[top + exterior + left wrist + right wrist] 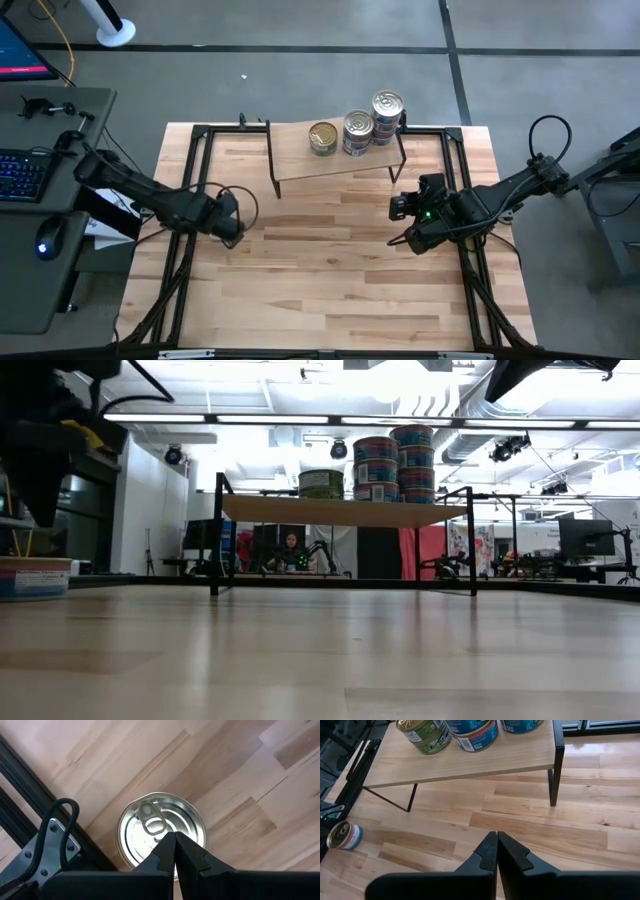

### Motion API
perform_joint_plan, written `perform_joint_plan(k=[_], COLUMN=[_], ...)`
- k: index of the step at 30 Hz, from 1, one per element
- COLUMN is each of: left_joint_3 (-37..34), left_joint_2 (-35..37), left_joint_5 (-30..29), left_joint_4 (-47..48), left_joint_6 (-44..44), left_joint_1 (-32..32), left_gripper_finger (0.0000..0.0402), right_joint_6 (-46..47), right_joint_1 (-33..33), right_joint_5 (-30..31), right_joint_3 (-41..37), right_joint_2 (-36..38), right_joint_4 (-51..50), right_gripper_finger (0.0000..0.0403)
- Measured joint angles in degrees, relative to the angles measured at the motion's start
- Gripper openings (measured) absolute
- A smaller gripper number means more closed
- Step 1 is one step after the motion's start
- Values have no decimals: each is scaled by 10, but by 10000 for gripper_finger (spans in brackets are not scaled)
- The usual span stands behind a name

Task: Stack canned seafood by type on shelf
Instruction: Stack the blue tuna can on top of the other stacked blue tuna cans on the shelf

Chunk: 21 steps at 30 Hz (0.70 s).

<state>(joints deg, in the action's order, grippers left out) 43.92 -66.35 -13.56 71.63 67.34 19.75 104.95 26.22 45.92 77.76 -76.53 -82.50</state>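
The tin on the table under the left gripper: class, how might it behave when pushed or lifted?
The tin stands flat, lid up, so it would probably slide rather than roll. Its smooth metal rim looks slippery for the shut left gripper above it. Being squat, it seems unlikely to tip on the table.

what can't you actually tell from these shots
- High view: the tin on the table is hidden under the left gripper; only the wrist and low views show it.
- Low view: the tin at the left edge is cut off by the frame.
- Right wrist view: the two blue stacks on the shelf are cut off by the frame; their height shows only in the low view.
- All views: label text on the shelf tins is too small to read.
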Motion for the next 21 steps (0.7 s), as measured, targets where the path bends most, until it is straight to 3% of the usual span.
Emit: perform_joint_plan(k=[12, 21], left_joint_3=[0, 0], left_joint_2=[0, -37], left_joint_5=[-73, -96], left_joint_4=[0, -27], left_joint_6=[106, 160], left_joint_1=[64, 87], left_gripper_finger=[0, 0], right_joint_6=[-12, -75], right_joint_1=[0, 0], right_joint_5=[-6, -59], right_joint_3=[0, 0], right_joint_2=[0, 0], right_joint_4=[0, 1], right_gripper_finger=[0, 0])
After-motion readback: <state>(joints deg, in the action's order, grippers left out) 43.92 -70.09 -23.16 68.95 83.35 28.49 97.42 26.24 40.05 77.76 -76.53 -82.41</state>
